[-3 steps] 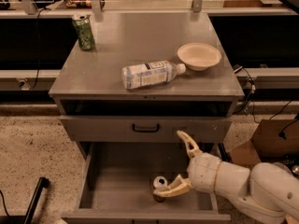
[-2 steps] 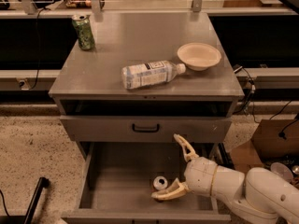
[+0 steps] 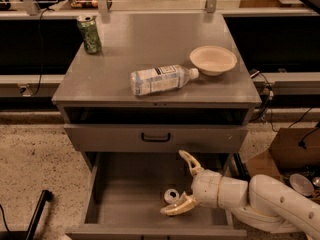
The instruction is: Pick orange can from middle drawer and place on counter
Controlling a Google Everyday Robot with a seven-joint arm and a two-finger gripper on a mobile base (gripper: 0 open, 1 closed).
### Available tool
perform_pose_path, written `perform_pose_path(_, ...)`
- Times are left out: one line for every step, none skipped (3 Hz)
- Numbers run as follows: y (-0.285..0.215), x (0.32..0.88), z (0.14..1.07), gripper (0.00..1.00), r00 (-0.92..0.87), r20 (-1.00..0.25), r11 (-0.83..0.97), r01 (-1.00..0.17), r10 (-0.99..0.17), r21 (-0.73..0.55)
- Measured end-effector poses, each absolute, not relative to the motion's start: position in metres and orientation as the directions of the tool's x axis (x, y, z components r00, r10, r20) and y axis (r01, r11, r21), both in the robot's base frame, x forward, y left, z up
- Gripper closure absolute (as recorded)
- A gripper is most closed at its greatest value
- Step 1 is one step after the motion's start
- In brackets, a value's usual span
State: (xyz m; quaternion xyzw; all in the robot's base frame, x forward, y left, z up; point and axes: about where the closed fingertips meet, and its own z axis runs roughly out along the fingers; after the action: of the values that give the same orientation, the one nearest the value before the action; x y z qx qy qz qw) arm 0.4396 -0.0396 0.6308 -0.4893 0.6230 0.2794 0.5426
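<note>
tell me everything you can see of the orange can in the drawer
The orange can shows mainly its round silver top, with a sliver of darker body beneath. It rests on the grey floor of the open middle drawer, right of centre, near the front. The open gripper is spread around it, its lower finger right beside the can; whether they touch, or whether the can stands upright, cannot be told.

Gripper (image 3: 174, 183) jaws in drawer (image 3: 125, 196) half-hide orange can (image 3: 171, 194).
</note>
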Motion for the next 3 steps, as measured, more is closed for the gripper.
perform_pose_path(-0.039,0.445,0.580,0.00,0.011,-0.953,0.366,-0.922,-0.304,-0.127)
perform_pose_path(-0.042,0.443,0.539,0.00,-0.039,-0.953,0.377,-0.922,-0.299,-0.081)
perform_pose_path(-0.046,0.440,0.508,0.00,-0.073,-0.942,0.393,-0.917,-0.327,-0.065)
